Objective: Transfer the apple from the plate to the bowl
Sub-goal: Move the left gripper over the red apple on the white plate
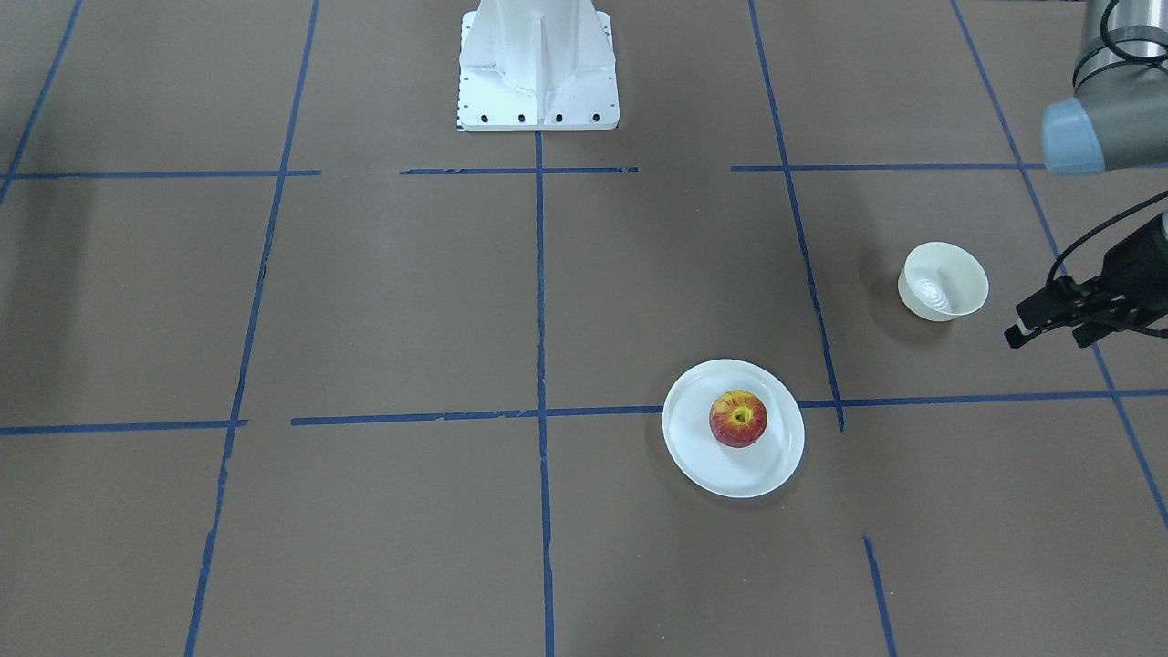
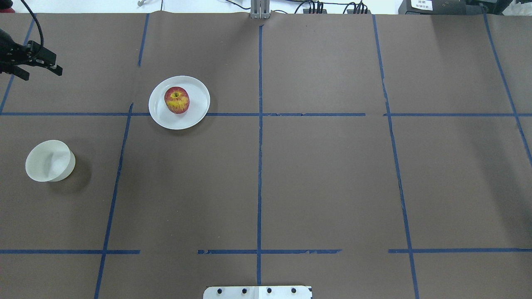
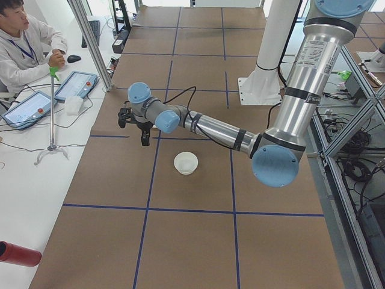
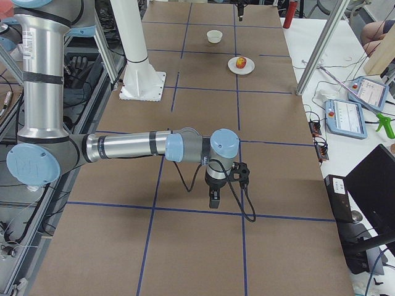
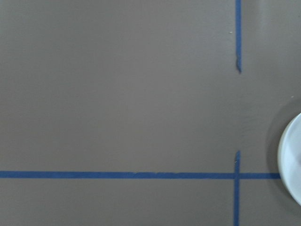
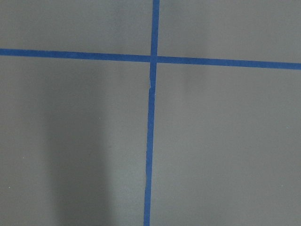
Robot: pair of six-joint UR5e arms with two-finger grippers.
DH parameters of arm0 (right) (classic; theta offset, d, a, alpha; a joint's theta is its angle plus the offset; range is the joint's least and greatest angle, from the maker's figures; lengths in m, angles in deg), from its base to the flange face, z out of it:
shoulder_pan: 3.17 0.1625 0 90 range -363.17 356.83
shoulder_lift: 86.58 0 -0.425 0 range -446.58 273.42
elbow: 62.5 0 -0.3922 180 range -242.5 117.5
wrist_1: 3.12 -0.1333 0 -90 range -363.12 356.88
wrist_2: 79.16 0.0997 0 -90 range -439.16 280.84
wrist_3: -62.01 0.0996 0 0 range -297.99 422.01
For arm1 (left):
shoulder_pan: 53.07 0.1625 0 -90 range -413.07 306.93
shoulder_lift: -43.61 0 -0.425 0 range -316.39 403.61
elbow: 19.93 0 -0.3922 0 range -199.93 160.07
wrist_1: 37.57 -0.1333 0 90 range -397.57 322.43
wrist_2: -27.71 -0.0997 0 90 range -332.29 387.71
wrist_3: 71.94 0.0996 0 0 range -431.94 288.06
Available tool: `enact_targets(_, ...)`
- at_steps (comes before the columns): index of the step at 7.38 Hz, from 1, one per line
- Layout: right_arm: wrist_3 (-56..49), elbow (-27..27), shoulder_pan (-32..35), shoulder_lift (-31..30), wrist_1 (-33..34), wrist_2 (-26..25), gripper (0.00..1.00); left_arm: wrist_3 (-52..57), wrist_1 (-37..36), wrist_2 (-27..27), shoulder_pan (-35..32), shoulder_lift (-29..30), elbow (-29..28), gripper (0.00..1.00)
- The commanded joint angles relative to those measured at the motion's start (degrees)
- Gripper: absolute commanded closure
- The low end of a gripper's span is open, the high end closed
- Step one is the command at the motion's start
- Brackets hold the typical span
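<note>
The red and yellow apple (image 1: 738,418) (image 2: 176,99) lies on the flat white plate (image 1: 698,456) (image 2: 200,109). The small deep white bowl (image 1: 943,281) (image 2: 50,160) stands empty, apart from the plate, toward the robot's left. My left gripper (image 1: 1049,333) (image 2: 39,70) is open and empty above the table beyond the bowl, well to the side of the plate. The plate's rim (image 5: 292,165) shows at the right edge of the left wrist view. My right gripper (image 4: 227,185) shows only in the exterior right view, far from the apple; it is open.
The brown table carries a grid of blue tape lines (image 2: 259,124). The robot's white base (image 1: 538,68) stands at the table's near edge. An operator (image 3: 24,48) sits at a side desk with tablets, beyond the table's far edge.
</note>
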Motion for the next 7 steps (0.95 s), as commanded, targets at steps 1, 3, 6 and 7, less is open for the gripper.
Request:
enact_targets(1, -0.05, -0.08, 0.0, 0.0, 0.0, 0.0, 0.0, -2.95, 0.08, -3.36, 2.62, 5.75, -4.68, 0.0)
enact_targets(3, 0.04, 0.01, 0.0, 0.0, 0.0, 0.0, 0.0, -8.46, 1.65, -4.18, 4.2, 10.16, -8.92, 0.0)
enact_targets(6, 0.04, 0.01, 0.0, 0.0, 0.0, 0.0, 0.0, -18.83, 3.07, -4.18, 8.59, 13.07, -9.1, 0.0)
enact_targets(7, 0.04, 0.01, 0.0, 0.0, 0.0, 0.0, 0.0, -20.69, 2.89, -4.36, 11.39, 13.52, -9.1, 0.0)
